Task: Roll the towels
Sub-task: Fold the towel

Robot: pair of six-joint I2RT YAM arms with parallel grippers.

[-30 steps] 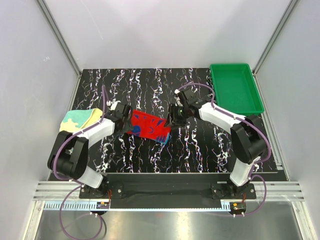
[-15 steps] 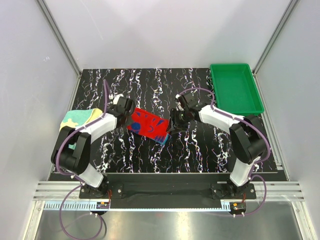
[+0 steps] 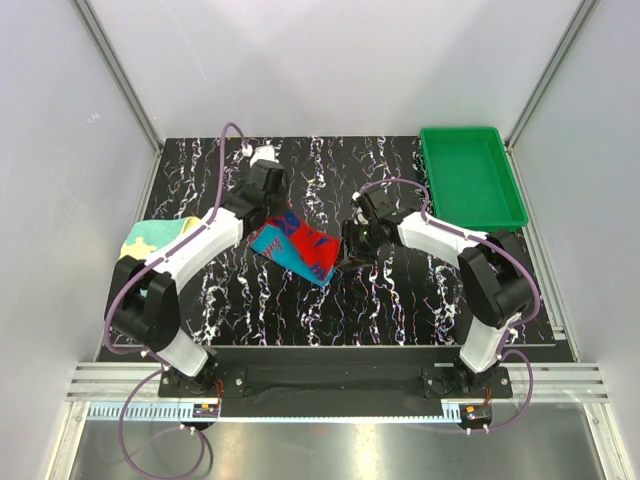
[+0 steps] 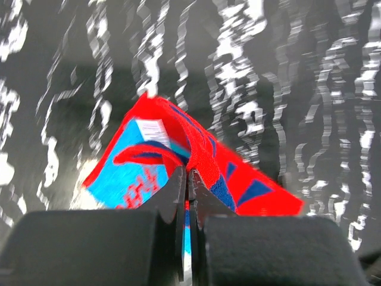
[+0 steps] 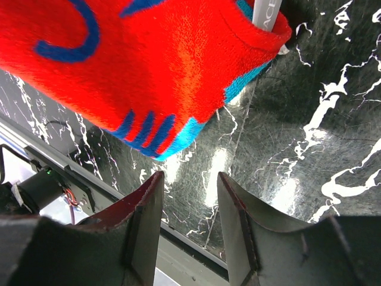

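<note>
The red towel (image 3: 305,248) with blue blotches lies mid-table, its left part lifted and turned so the light-blue underside shows. My left gripper (image 3: 272,207) is shut on that raised edge; in the left wrist view the red towel (image 4: 238,179) is pinched between the closed fingers of the left gripper (image 4: 188,174). My right gripper (image 3: 347,247) stands open just beside the towel's right end. In the right wrist view the red towel (image 5: 149,65) hangs ahead of the right gripper (image 5: 189,179), with nothing between its fingers. The pale yellow and teal towel (image 3: 155,238) lies at the table's left edge.
A green plastic tray (image 3: 470,180) sits at the back right corner. The black marbled tabletop (image 3: 400,300) is bounded by grey walls on three sides and a metal rail along the near edge.
My left gripper closed on the red towel's left edge and carried it up, back and rightward, turning the blue underside up. The right gripper barely moved.
</note>
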